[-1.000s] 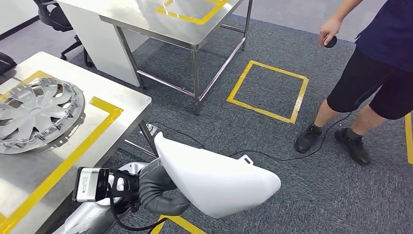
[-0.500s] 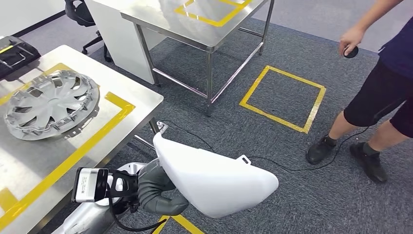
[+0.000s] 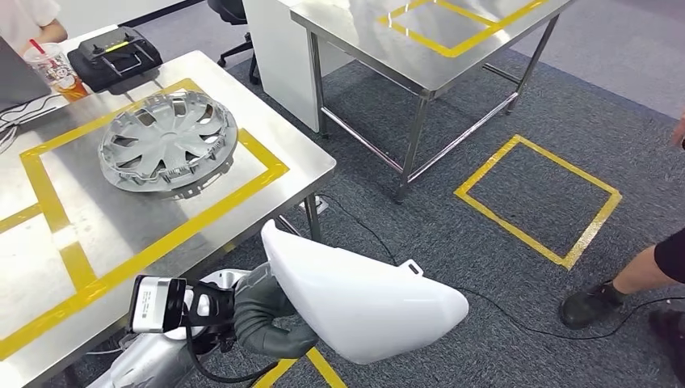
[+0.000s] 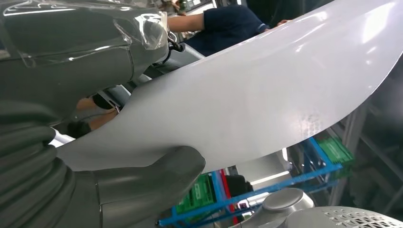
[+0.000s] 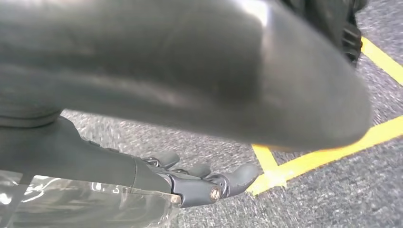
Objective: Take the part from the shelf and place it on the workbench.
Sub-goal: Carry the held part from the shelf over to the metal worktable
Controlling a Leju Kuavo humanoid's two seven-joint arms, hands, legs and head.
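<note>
Grey carpet marked with yellow tape squares runs under two steel tables, and the nearer one, the workbench, sits on your left with its own yellow border. A silver hubcap lies inside that border, a black case and a drink cup beyond it.

Further right, your left hand holds the white part. The thumb presses on one face near the edge and the remaining fingers sit behind the panel, so you have a clamp on the rim, not a wrap around it. The part juts out past the fingers over the carpet, beside the workbench corner and not yet above it.

Judge it as a thin, glossy moulded shell: probably light and fairly stiff, but slick where the thumb bears. With so much of it cantilevered beyond the fingertips, it could pivot in the grip if you swing quickly (keep the turn slow). A hold nearer its middle would steady it, though the curved face offers little to catch.

Your right hand hangs low over the carpet with fingers loosely curled and nothing in them.

Furthest right, a person's leg and shoe stand by a cable.
</note>
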